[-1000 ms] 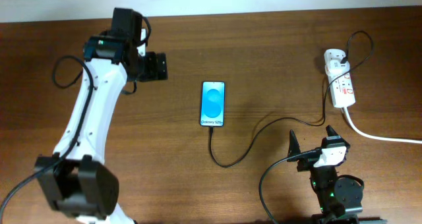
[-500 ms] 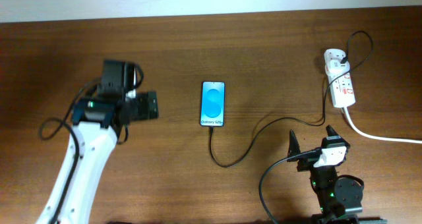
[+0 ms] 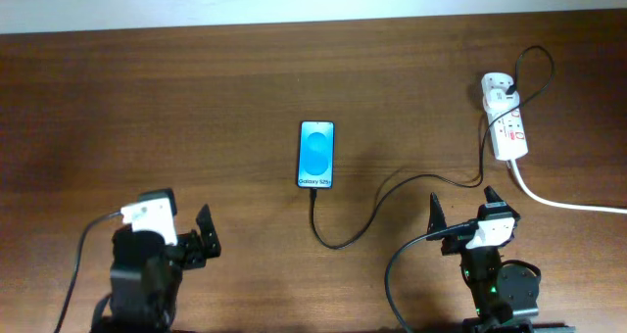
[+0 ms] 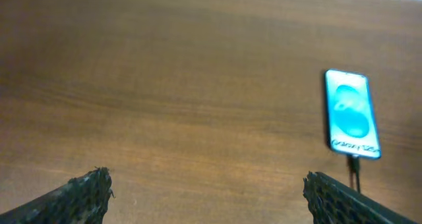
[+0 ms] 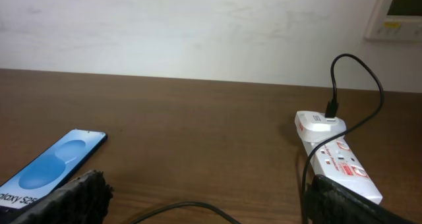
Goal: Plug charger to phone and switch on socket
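Phone [image 3: 316,155] sits centre-frame from overhead, charger [image 3: 313,211] looping off its text end toward the socket [image 3: 505,127] far right; left wrist, my left gripper [image 4: 206,184] spread empty, phone ahead to the right; right wrist, my right gripper [image 5: 206,184] spread too, socket just right, phone lower left.

A dark brown wooden table [image 3: 196,108] carries a slim, black-edged smartphone [image 3: 316,154] lying flat near its middle, blue screen up. A thin black charger cable [image 3: 313,211] meets the phone's near end and curves across the wood to a small white power strip [image 3: 506,127] at the far right. A thick white cord [image 3: 558,203] trails from that strip off the right edge.
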You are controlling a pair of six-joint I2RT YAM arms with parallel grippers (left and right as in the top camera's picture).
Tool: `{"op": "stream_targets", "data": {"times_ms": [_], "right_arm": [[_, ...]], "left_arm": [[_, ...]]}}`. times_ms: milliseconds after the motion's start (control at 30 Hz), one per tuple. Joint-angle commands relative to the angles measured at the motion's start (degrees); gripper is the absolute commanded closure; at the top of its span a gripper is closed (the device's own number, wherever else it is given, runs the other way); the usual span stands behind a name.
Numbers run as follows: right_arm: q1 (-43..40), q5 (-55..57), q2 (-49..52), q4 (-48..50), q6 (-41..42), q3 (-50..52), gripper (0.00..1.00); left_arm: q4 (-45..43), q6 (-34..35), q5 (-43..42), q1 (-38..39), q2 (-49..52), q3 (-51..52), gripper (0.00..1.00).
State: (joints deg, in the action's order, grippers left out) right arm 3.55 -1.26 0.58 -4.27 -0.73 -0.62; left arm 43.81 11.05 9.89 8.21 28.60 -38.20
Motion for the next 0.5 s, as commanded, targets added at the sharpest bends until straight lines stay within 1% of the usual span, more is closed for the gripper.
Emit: {"op": "stream_targets", "data": {"times_ms": [0,133,200,267,300,367,467], "right_arm": [[0.57,0.66,-0.39,-0.33,-0.35,0.31,0.02],[0.57,0.68,-0.39,-0.33,-0.35,0.31,0.02],[0.57,0.68,-0.39,-0.33,-0.35,0.31,0.02],[0.57,0.68,-0.39,-0.33,-0.35,0.31,0.02],[0.57,0.68,-0.39,-0.33,-0.35,0.31,0.02],[0.57,0.66,-0.39,-0.33,-0.35,0.31,0.01],[0.57,0.68,-0.39,-0.33,-0.35,0.31,0.02]], "left_arm": [[-0.94,-1.97,-1.31,-0.50,-4.28,2.49,0.01],[-1.01,-1.97,-1.70,-0.50,-4.26,2.69,0.01],[-2.62,-2.43,-1.75,-0.50,-4.26,3.65,0.01],[-8.35,-6.14,-5.01,-0.50,-4.59,6.45,0.01],[-11.06,-6.91,-6.86,-0.50,-4.96,7.67,0.01],[-18.01,-6.86,-9.86,-0.50,-6.73,11.56,0.01],[-21.97,-6.86,-10.19,-0.50,-10.54,16.24,0.01]]}}
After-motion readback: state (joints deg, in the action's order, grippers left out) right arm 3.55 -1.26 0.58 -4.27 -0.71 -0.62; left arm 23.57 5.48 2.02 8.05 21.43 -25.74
